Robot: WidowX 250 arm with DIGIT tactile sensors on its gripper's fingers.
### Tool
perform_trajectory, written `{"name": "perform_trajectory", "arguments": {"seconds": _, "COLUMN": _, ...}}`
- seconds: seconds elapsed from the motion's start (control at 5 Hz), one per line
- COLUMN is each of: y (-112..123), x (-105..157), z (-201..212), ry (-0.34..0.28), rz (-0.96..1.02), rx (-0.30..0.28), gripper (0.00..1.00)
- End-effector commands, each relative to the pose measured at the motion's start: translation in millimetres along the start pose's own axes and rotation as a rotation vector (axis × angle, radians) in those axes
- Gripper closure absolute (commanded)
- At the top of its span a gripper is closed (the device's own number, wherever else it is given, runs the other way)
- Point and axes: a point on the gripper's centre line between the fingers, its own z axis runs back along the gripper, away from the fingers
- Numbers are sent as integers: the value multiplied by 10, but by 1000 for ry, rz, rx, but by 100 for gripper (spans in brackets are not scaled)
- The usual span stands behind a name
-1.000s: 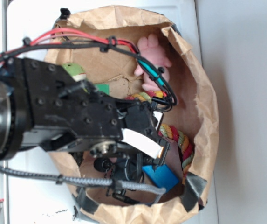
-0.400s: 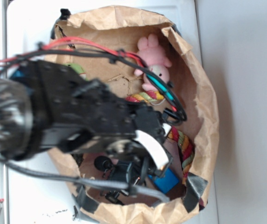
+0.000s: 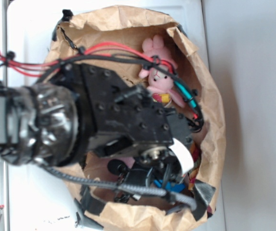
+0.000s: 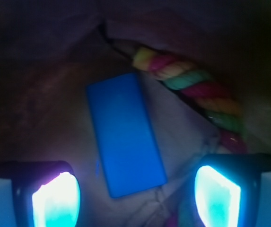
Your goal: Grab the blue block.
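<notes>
My pincer is spread wide, empty, its two glowing fingertips at the bottom corners of the wrist view. The blue block lies flat on the crumpled brown floor of the paper bag, its near end reaching down between my fingertips but touching neither. A multicoloured rope runs just beside its far corner. In the exterior view my arm hides nearly all of the block; a pink plush rabbit sits well apart. I judge the approach nearly done: lowering, closing and lifting remain.
</notes>
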Motion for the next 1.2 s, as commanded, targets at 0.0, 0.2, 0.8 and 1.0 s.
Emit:
{"name": "perform_trajectory", "arguments": {"seconds": 0.0, "y": -128, "x": 162, "z": 2, "ry": -49, "rz": -66, "rx": 31, "gripper": 0}}
{"name": "perform_trajectory", "arguments": {"seconds": 0.2, "y": -187, "x": 187, "z": -52, "ry": -48, "rz": -80, "rx": 31, "gripper": 0}}
{"name": "perform_trajectory", "arguments": {"seconds": 0.8, "y": -293, "x": 225, "z": -176, "ry": -52, "rz": -135, "rx": 35, "gripper": 0}}
{"name": "perform_trajectory", "arguments": {"seconds": 1.0, "y": -263, "x": 264, "z": -217, "ry": -48, "rz": -132, "rx": 39, "gripper": 0}}
